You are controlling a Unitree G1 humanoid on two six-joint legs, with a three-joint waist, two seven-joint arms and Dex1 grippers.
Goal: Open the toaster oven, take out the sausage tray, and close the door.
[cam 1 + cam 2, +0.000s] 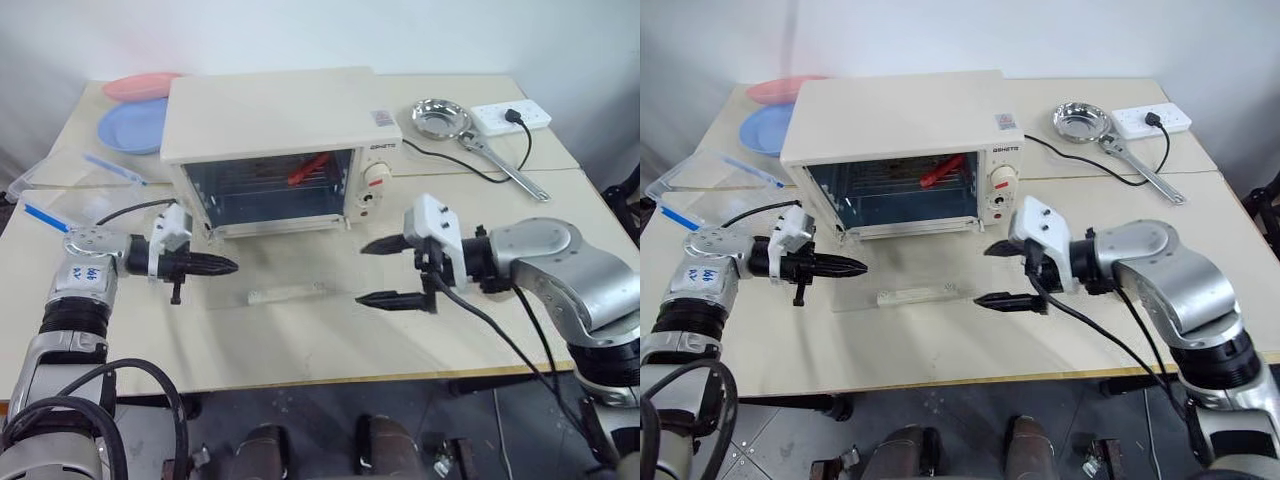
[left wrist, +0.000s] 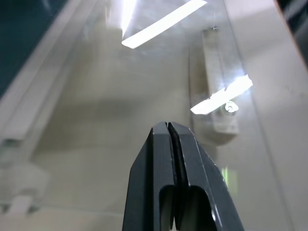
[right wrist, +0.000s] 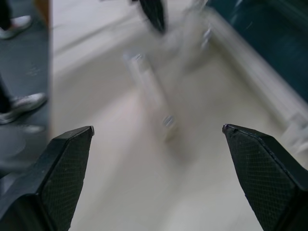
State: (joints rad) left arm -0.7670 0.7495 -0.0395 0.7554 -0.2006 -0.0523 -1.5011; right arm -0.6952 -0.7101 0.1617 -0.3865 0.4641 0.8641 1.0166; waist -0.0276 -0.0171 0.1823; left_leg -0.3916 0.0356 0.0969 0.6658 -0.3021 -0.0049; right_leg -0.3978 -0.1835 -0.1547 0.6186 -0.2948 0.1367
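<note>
Table [image 1: 300, 350]: open door [image 1: 285, 282] flat between left end effector [image 1: 232, 266], right end effector [image 1: 378, 272].

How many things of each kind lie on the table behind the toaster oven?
Round plastic plates: 2, pink plate and blue plate
Small round steel bowl: 1
White power strip: 1
Steel wrench: 1
Total: 5

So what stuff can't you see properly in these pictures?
- The sausage tray: inside the toaster oven, a red sausage shows, but the dark interior hides what it lies on.
- The grey lettering by the dial: too small to read from the head views.
- The door: lying open on the table; its clear glass barely shows, and the right wrist view blurs its handle.
</note>
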